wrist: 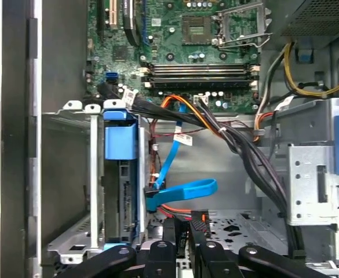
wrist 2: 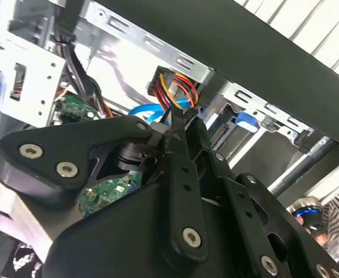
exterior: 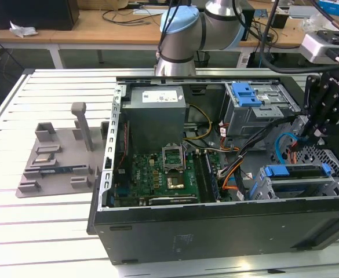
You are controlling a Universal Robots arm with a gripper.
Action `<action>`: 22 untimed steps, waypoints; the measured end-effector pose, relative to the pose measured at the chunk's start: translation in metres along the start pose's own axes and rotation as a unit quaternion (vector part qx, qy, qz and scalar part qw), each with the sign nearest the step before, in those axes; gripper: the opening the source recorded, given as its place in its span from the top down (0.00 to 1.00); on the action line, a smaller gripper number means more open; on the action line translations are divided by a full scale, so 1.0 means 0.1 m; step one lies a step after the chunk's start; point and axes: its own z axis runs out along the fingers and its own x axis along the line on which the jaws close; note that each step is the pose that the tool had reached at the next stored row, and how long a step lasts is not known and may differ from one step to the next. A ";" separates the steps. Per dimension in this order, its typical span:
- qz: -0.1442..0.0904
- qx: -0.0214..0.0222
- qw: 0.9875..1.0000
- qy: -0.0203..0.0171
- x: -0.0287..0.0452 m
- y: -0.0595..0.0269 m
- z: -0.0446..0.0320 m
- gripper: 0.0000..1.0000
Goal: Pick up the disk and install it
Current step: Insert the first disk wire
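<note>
Gripper (wrist: 183,231), fingers pinched narrow by cable connector (wrist 2: 170,87); disk (wrist: 120,174) edgewise in drive cage (wrist: 70,174) just alongside, long axis roughly parallel to fingers.

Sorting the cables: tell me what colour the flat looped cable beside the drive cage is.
Blue; the flat cable shows best in the first wrist view.

my gripper (wrist: 183,231) over case floor | disk (wrist: 120,174) seated in bay | blue cable (wrist: 181,190) beside it
</note>
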 end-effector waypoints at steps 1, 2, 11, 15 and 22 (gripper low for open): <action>0.000 0.000 1.000 0.005 0.012 0.000 0.002 0.76; 0.000 0.000 1.000 0.006 0.021 -0.002 0.006 0.76; 0.000 0.000 1.000 0.006 0.021 -0.001 0.019 0.83; 0.001 0.000 1.000 0.006 0.072 -0.001 0.024 0.83; 0.000 0.000 1.000 0.006 0.336 0.071 0.108 0.83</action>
